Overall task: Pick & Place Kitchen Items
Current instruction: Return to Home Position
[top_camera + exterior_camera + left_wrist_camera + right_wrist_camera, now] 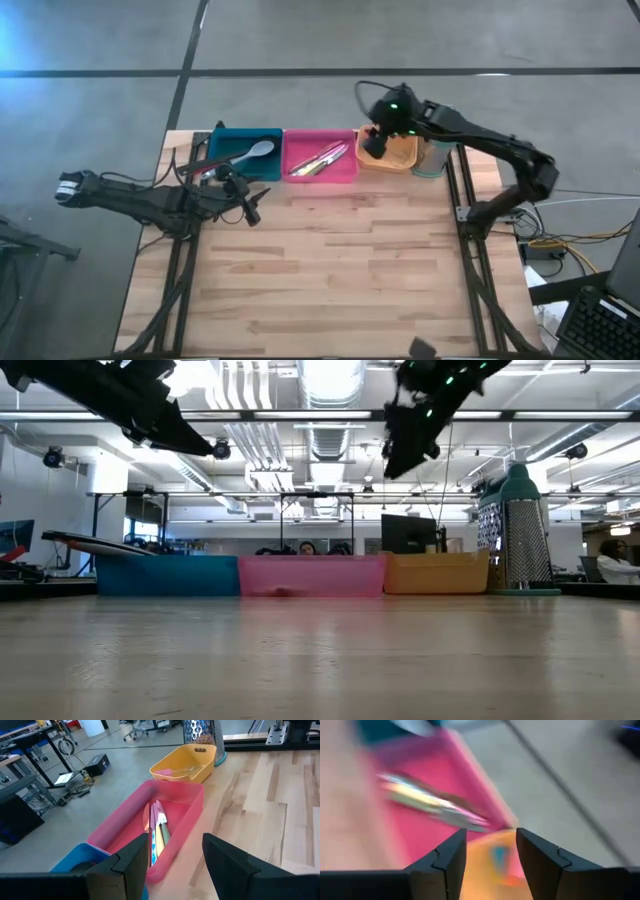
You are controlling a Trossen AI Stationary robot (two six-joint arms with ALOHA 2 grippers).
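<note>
Kitchen items (318, 160), high view: knives (330, 155) lying in pink bin (320, 179); grey spoon (256, 151) lying in teal bin (245, 132); right end effector (374, 143) hovering over yellow bin (405, 158). Low view: perforated metal grater (520, 545) standing beside yellow bin on wooden worktop (320, 660). Left wrist view: left end effector (175, 840) hanging open, empty, near pink bin. Right wrist view: fingers (445, 865) parted, gripping nothing.

Three square bins lined up side by side along the far edge of the wooden desk (330, 270): teal bin (165, 575), pink bin (312, 573), orange bin (436, 573). A teal-topped metal grater (522, 530) stands upright just beside the orange one. There's also a person (612, 560) in white way back in the room.
</note>
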